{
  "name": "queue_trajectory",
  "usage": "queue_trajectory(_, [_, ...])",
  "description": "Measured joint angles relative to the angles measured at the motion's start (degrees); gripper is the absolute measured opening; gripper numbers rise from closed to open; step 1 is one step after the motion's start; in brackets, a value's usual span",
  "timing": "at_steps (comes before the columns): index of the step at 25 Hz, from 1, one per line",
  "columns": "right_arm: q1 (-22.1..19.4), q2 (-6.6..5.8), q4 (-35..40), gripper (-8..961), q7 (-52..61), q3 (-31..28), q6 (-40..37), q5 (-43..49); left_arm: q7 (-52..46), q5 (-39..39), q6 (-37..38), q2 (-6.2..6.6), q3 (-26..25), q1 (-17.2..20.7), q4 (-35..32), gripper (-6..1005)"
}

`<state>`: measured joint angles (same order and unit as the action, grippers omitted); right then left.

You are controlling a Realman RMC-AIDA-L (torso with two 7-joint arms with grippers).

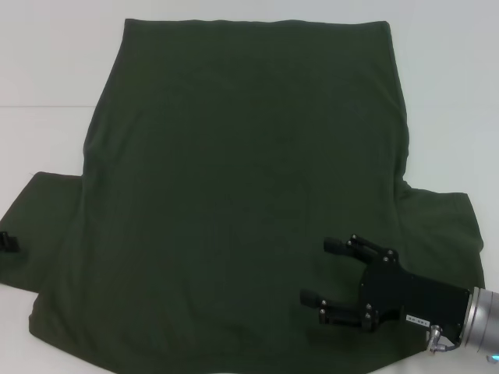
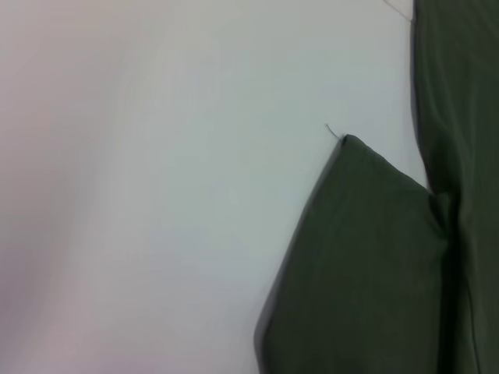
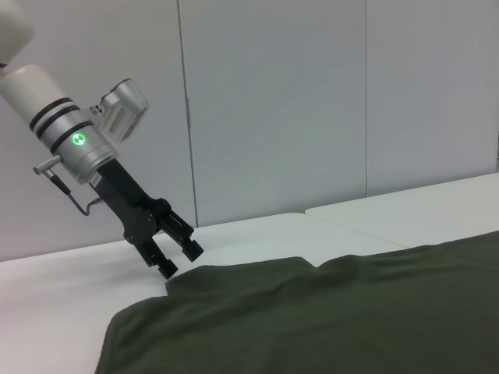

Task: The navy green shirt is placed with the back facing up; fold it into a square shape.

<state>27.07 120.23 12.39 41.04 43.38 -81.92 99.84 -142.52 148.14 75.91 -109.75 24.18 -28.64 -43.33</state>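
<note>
The navy green shirt (image 1: 234, 195) lies spread flat on the white table (image 1: 47, 78), plain side up, both short sleeves out to the sides. My right gripper (image 1: 320, 271) hovers over the shirt's near right part, by the right sleeve, open with nothing between its fingers. Only the black tip of my left gripper (image 1: 6, 243) shows at the picture's left edge, on the left sleeve. The right wrist view shows that left gripper (image 3: 178, 259) tilted down at the sleeve's edge (image 3: 195, 276), fingers apart. In the left wrist view the sleeve (image 2: 366, 257) lies flat on the table.
Bare white table top (image 2: 156, 195) surrounds the shirt on the left and far sides. A pale wall (image 3: 312, 101) stands behind the table, and a seam between two table tops (image 3: 312, 222) runs near the shirt.
</note>
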Motion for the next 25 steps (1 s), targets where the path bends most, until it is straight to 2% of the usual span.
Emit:
queue_trajectory(10, [0.12, 0.00, 0.00, 944, 0.00, 0.13, 0.01, 0.00, 0.17, 0.00, -0.68, -0.17, 0.00, -0.08, 0.37, 877])
queue_trajectory(25, [0.30, 0.00, 0.00, 944, 0.44, 0.13, -0.06, 0.00, 0.14, -0.03, -0.50, -1.30, -0.01, -1.12, 0.53, 851])
